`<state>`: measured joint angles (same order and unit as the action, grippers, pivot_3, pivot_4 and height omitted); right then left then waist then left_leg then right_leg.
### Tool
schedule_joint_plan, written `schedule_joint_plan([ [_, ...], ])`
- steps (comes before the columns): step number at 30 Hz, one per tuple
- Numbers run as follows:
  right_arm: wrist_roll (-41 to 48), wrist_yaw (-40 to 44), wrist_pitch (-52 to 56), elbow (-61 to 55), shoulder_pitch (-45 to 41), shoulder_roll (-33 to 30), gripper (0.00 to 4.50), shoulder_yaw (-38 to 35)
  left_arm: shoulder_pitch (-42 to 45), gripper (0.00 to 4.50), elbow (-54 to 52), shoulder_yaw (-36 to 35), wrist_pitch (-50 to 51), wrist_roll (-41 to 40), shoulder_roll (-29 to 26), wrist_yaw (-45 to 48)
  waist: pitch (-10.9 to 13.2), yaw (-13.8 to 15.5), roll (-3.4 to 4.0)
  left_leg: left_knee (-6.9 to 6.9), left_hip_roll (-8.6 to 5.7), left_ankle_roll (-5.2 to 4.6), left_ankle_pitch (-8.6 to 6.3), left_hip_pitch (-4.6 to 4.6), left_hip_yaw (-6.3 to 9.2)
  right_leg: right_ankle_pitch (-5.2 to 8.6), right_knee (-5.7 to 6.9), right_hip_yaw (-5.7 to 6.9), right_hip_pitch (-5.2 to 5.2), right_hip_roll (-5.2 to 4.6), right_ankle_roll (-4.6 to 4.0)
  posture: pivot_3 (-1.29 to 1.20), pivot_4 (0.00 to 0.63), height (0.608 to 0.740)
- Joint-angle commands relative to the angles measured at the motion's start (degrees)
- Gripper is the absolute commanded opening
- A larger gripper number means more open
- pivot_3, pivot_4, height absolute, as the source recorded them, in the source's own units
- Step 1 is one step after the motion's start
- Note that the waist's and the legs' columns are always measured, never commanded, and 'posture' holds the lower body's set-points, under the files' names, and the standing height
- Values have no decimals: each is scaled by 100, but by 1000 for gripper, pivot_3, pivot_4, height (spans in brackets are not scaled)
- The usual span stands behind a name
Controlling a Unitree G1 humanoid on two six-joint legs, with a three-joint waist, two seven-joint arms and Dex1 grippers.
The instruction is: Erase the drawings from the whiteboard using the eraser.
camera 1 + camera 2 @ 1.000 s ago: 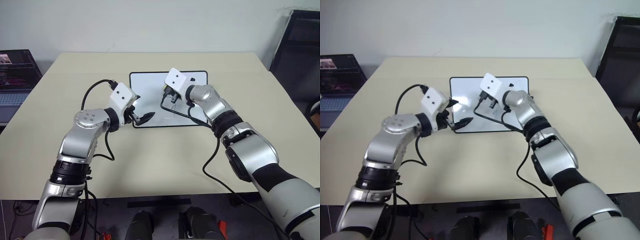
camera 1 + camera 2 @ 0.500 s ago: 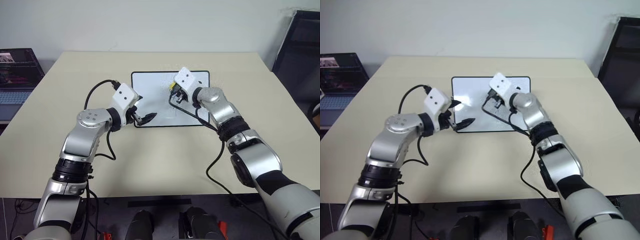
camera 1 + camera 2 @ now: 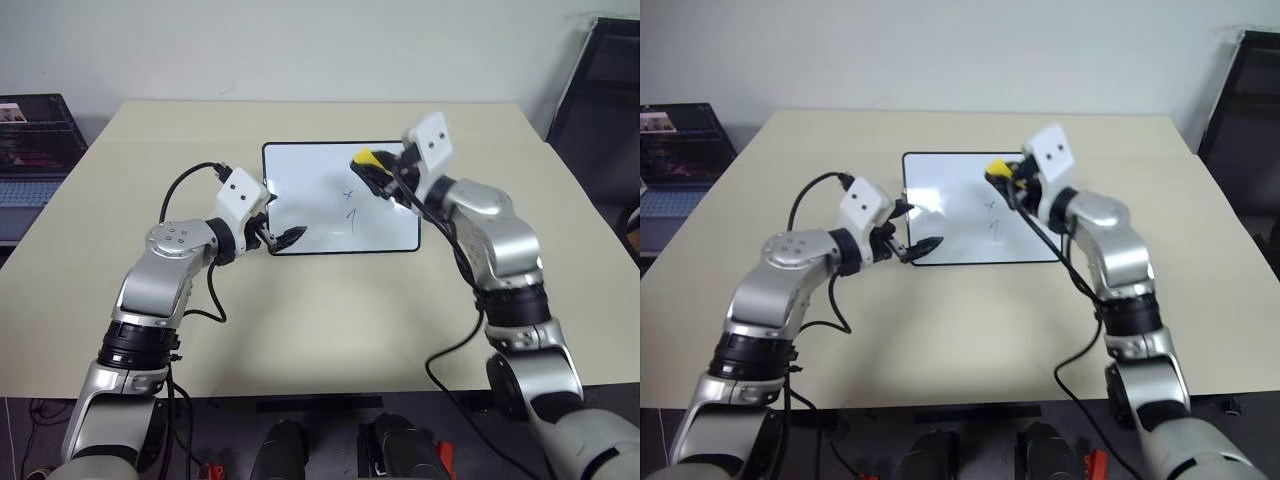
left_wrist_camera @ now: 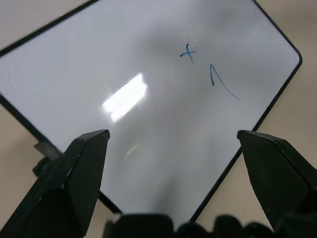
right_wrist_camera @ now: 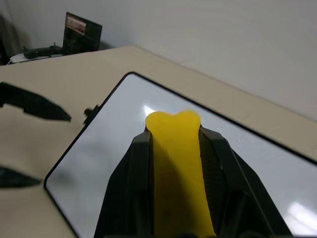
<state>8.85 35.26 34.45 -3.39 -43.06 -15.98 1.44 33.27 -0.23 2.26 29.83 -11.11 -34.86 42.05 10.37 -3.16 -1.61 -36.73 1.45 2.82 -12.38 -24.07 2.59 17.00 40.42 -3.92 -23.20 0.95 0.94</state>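
- Withdrawn from mid-board toward its right edge, right gripper (image 3: pixel 372 172) has uncovered two marks.
- One small yellow oblong eraser (image 5: pixel 177 163): pinched between right gripper's two black fingers, above board.
- Two blue marker drawings (image 3: pixel 350 205): "x" and a stroke below.
- One black-framed glossy whiteboard (image 3: pixel 310 205): flat on beige table (image 3: pixel 330 320).
- Left gripper (image 3: pixel 282 237): fingers spread at board's near-left corner.

Left gripper (image 3: pixel 283 238) at whiteboard's (image 3: pixel 310 200) near-left corner.
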Motion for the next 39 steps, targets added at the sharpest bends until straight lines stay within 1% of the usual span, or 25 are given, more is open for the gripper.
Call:
schedule_joint_plan([
  [1, 335, 5, 378, -949, 393, -151, 955, -103, -58, 4500, -264, -261, 17, -111, -88, -13, 0, -6, 0, 0, 0, 0, 0, 0, 0, 0, 0, 1, 0, 1, 0, 0, 150, 740],
  [3, 456, -123, 416, -1304, 766, -126, 955, -181, -127, 4500, -237, -389, 14, -170, -33, -111, 0, -18, 0, 0, 1, 0, 0, 1, -4, 0, 0, -1, 0, 2, 0, 0, 150, 740],
  [6, 377, -351, 117, -1658, 1277, -96, 955, -139, -261, 4500, -239, -493, -31, -200, 34, -233, 0, -9, -1, 0, 3, 0, 0, 2, -5, 1, 0, 0, 0, 4, 2, 0, 150, 740],
  [13, 259, -723, -359, -2022, 2270, -131, 955, -87, -549, 4500, -486, -871, -23, -370, 288, -674, -1, 11, -3, -1, 1, 0, 0, -1, -12, 3, -11, -2, 4, 1, 9, 0, 150, 740],
  [16, 270, -800, -437, -2034, 2473, -139, 955, -83, -649, 4500, -598, -854, 15, -392, 277, -695, -1, 10, -3, 0, 2, 0, 0, -2, -15, 3, -12, -5, 4, 2, 9, 0, 150, 740],
  [19, 183, -897, -500, -1940, 2460, -182, 955, -48, -669, 4500, -624, -781, 51, -407, 247, -646, -1, 7, -3, -1, 2, 1, 0, 0, -21, 3, -11, -3, 4, 3, 10, 0, 150, 740],
  [23, -185, -960, -650, -1567, 2059, -284, 955, 260, -608, 4500, -560, -630, 77, -381, 157, -468, -1, -6, -3, -2, 2, 0, 0, 0, -27, 5, -12, -3, 4, 4, 16, 0, 150, 740],
  [29, -842, -1120, -867, -395, 886, -152, 955, 884, -340, 4500, -347, -461, 26, -265, 188, -448, -1, -3, -3, -2, 4, 1, 1, 4, -35, 2, -12, -3, 4, 8, 11, 0, 150, 740],
  [32, -1112, -1092, -1096, 596, -31, 84, 955, 1186, -107, 4500, -193, -298, -30, -206, 218, -363, 0, -14, -4, -1, 2, 0, 1, 3, -39, -2, -12, -4, 3, 8, 4, 0, 150, 740],
  [39, -1552, -1263, -2069, 2857, -1335, 517, 955, 1370, -86, 4500, -111, -153, -84, -119, 185, -235, 0, -8, -4, 4, 2, 0, 0, 2, -40, -3, -18, -2, 2, 3, 2, 0, 150, 740],
])
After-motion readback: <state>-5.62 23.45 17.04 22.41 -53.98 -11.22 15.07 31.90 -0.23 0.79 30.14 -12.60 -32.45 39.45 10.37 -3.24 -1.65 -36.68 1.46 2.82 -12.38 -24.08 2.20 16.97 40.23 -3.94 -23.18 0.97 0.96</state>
